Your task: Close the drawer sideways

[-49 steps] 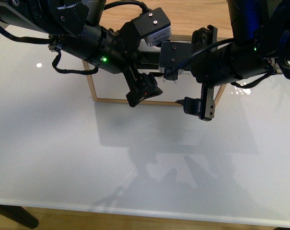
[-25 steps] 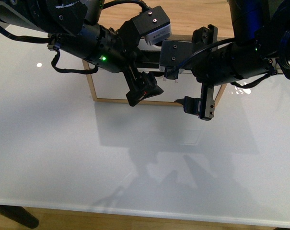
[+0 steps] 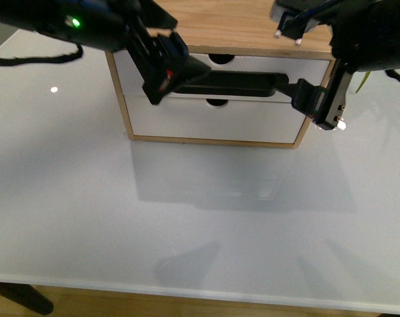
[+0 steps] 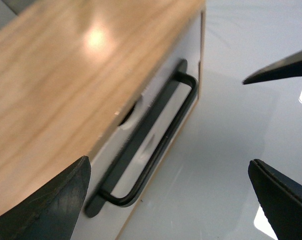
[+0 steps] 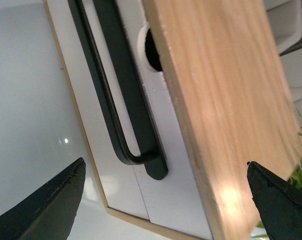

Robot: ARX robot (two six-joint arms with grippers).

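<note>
A wooden cabinet (image 3: 213, 26) stands at the back of the white table. Its upper drawer (image 3: 256, 65) has a white front, a semicircular notch and a wide black bar handle (image 3: 242, 84). The front looks level with the cabinet's front edge. My left gripper (image 3: 170, 76) is open at the handle's left end. My right gripper (image 3: 319, 102) is open at the handle's right end. The left wrist view shows the handle (image 4: 151, 145) ahead of the open left gripper (image 4: 165, 210). The right wrist view shows the handle (image 5: 116, 95) and drawer front (image 5: 175, 150) ahead of the open right gripper (image 5: 163, 210).
A second white drawer front (image 3: 213, 122) without a handle sits below the upper one. The glossy white table (image 3: 200, 218) stretches from the cabinet to its front edge. Green plant leaves (image 5: 300, 165) show past the cabinet's right side.
Both arms have lifted and shifted a little in front of the cabinet. The grippers now sit at the handle's two ends, and both drawer fronts have come into view.
</note>
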